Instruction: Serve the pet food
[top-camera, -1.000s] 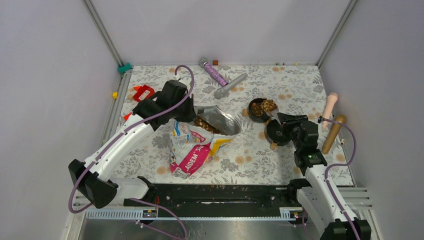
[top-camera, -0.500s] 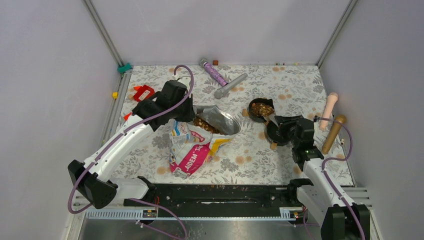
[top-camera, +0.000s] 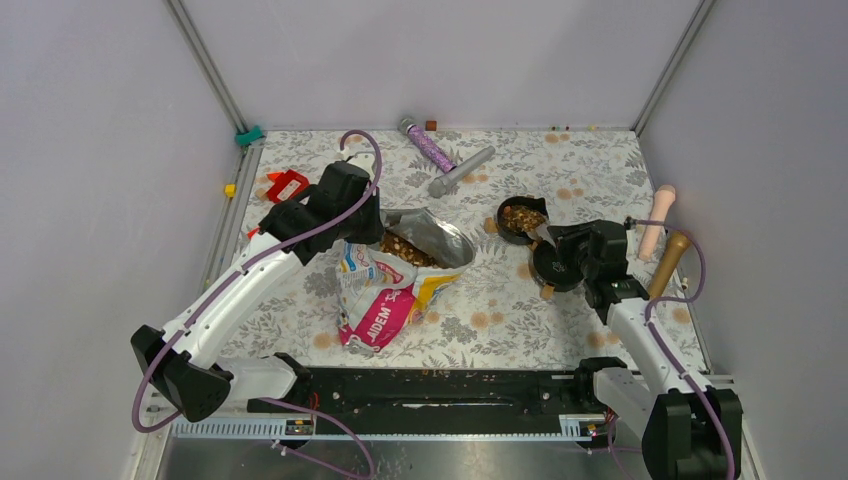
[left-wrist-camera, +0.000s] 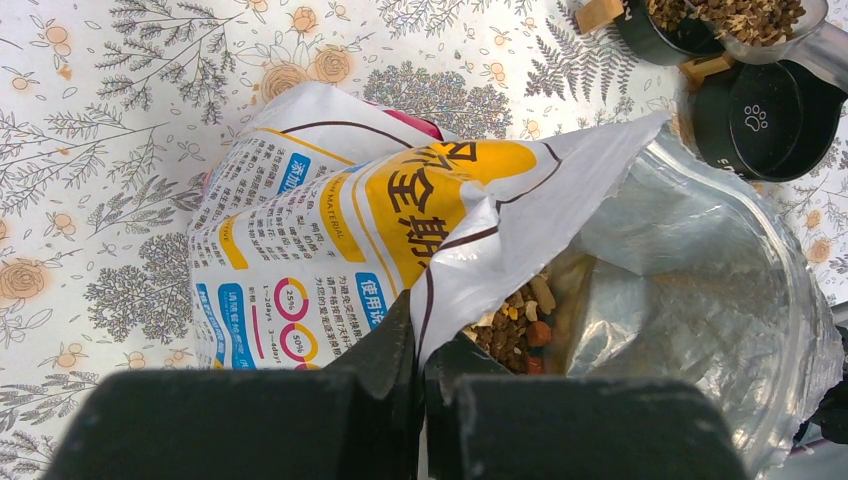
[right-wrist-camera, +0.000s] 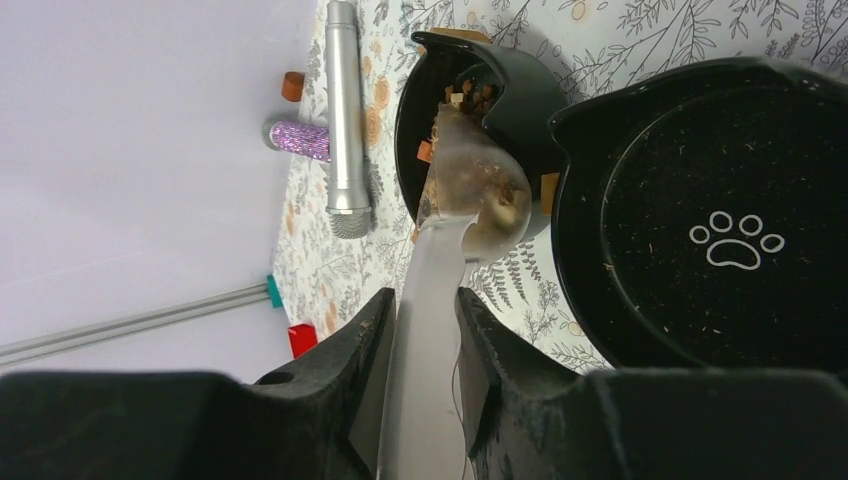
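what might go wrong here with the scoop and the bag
The scoop in the right pincer tips at the rim of the filled bowl, so pet food may spill onto the mat. The left pincer grips only the bag lip; a slip could let the mouth fold shut.

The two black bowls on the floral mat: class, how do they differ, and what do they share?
The far bowl holds pet food; the near bowl holds only crumbs, its white paw print showing. The clear scoop in the right gripper sits over the far bowl; the gripper is partly over the near bowl. Both are black and round, side by side on the floral mat.
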